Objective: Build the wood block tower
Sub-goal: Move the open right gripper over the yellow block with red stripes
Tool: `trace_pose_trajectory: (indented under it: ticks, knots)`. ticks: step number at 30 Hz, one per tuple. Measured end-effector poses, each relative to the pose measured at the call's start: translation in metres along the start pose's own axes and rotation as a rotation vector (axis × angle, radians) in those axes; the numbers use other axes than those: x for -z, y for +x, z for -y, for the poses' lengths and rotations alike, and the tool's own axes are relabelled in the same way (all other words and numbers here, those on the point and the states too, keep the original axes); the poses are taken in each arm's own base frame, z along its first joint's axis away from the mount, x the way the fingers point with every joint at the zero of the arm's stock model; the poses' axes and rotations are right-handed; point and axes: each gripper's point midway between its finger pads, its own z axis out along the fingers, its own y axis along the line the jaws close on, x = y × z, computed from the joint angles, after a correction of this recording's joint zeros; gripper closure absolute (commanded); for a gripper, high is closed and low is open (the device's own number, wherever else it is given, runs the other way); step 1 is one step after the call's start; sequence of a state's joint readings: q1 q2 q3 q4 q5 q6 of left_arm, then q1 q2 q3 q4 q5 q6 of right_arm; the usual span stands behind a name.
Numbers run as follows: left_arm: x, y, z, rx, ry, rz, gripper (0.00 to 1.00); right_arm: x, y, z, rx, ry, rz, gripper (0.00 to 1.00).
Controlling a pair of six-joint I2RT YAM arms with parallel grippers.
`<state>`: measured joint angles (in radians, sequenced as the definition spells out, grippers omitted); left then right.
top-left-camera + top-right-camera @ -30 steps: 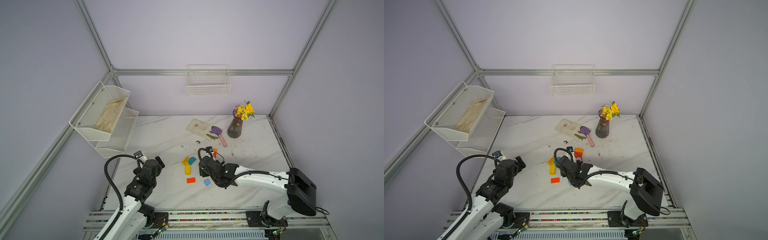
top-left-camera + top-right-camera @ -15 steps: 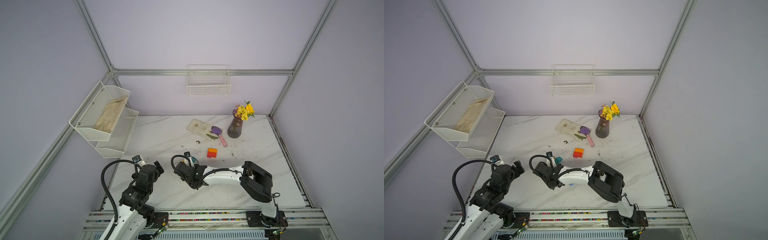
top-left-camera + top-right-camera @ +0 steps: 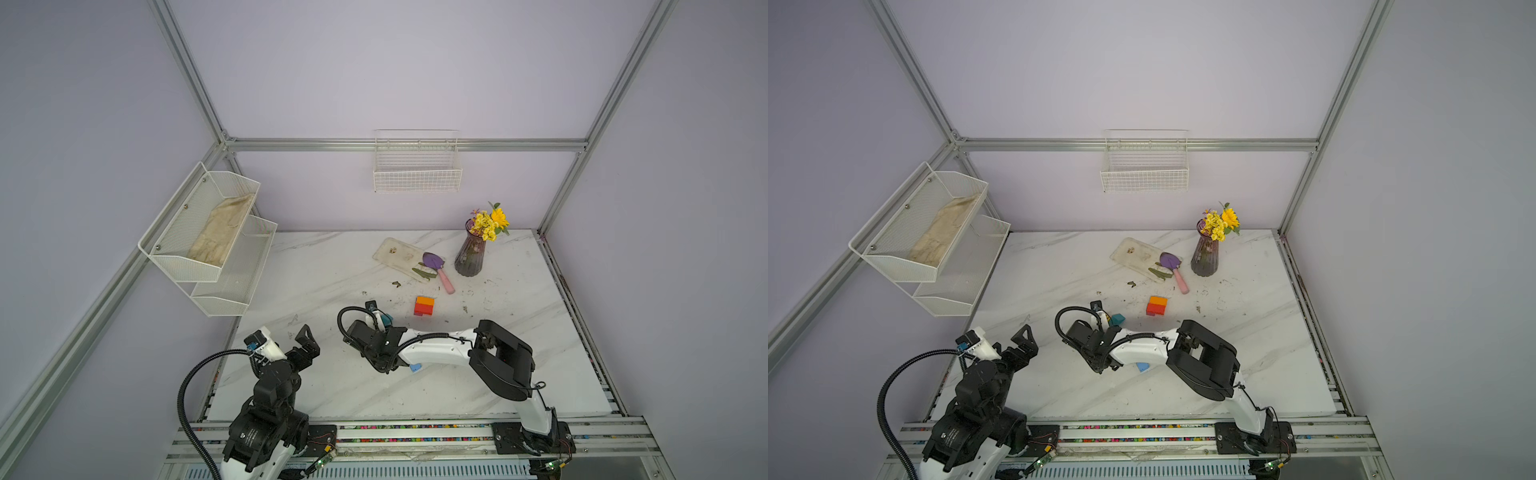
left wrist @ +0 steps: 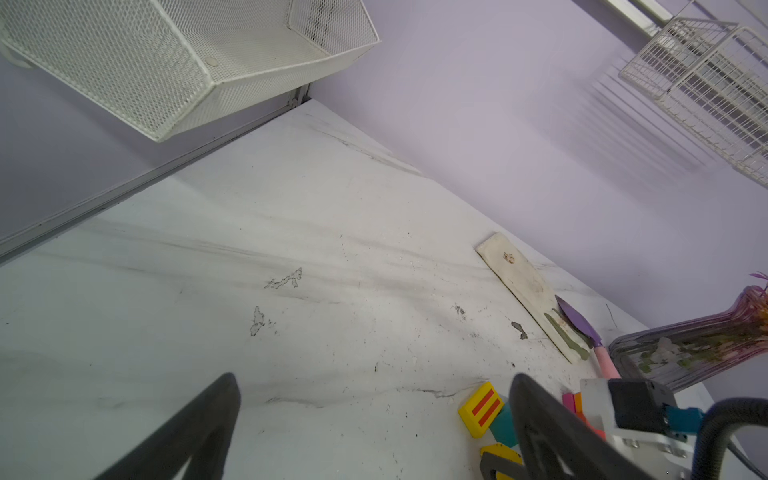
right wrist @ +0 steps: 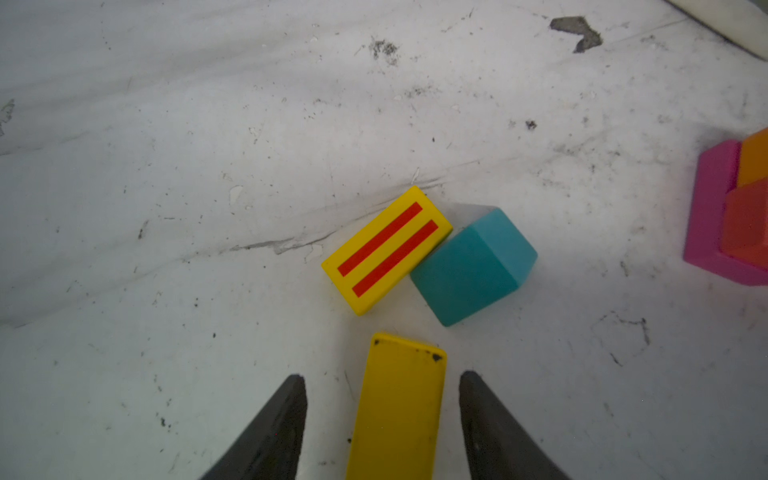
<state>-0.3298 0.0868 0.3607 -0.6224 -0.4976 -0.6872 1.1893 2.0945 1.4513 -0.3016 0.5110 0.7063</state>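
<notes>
Plain yellow block within right claw

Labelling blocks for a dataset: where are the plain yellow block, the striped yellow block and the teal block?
plain yellow block [image 5: 399,411]: right wrist view, middle of its top face.
striped yellow block [image 5: 387,248]: right wrist view, between its red stripes.
teal block [image 5: 465,274]: right wrist view, broad darker face.

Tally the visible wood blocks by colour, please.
Yellow: 2, plain yellow block and striped yellow block
Teal block: 1
Blue block: 1
Orange block: 1
Red block: 1
Magenta block: 1
Total: 7 visible; the right arm may hide more.
</notes>
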Motion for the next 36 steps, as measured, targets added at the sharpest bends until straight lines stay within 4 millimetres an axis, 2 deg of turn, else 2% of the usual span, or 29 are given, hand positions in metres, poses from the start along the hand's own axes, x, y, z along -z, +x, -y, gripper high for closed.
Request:
trace_pose_trajectory:
  ticks: [7,13,18,22,31,36]
  knots:
    - [-0.009,0.014,-0.003,-0.042,-0.043,-0.067,0.00,-0.005,0.003,0.005,0.002,0.022,-0.007,0.41]
    - [-0.009,0.014,-0.001,-0.040,-0.030,-0.072,0.00,-0.012,0.010,0.006,0.009,0.034,-0.019,0.44]
    - [-0.006,0.010,0.001,-0.024,-0.010,-0.050,0.00,-0.016,0.007,0.003,0.010,0.035,-0.017,0.41]
    - [-0.005,0.009,0.001,-0.022,-0.007,-0.046,0.00,-0.024,-0.002,0.006,-0.010,0.037,-0.015,0.33]
    - [-0.005,0.009,0.002,-0.021,-0.006,-0.046,0.00,-0.059,-0.029,0.012,-0.035,0.047,-0.004,0.17]
    - [-0.005,0.009,0.001,-0.021,-0.007,-0.046,0.00,-0.065,-0.036,0.007,-0.016,0.034,0.003,0.10]
